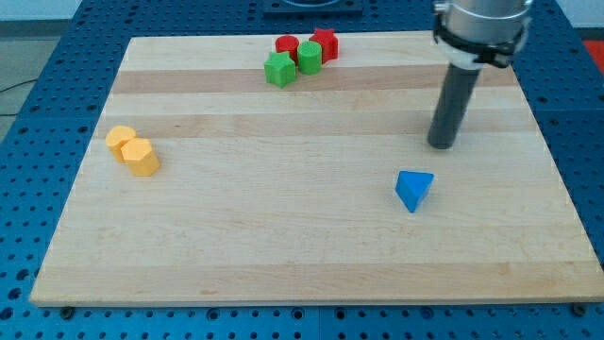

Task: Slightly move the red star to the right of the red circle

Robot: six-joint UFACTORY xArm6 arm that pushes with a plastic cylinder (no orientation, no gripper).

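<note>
Over at the left of the frame, two yellow blocks sit touching: a yellow round-ish block (120, 140) and a yellow hexagon (142, 158) just below and right of it, well out of the action. Moving right along the top edge, here is the cluster that matters: the green star (279, 70) at its lower left, the red circle (287, 45) just above it, the green circle (309, 57) wedged in the middle, and the red star (325, 43) at the cluster's upper right, touching or almost touching that green circle. So the red star is already on the circle's right-hand side; my read is that only a small nudge is wanted, and the tight packing makes any push risky for the neighbours. Further right and lower, the blue triangle (413, 189) stands alone. Above it, my tip (442, 144) rests down at the table, well apart from the red pair, to their right and below. There is no hand here, just a bare rod, so nothing opens or closes. The table (283, 246) is pale banded wood, set on a blue perforated base (28, 113).
</note>
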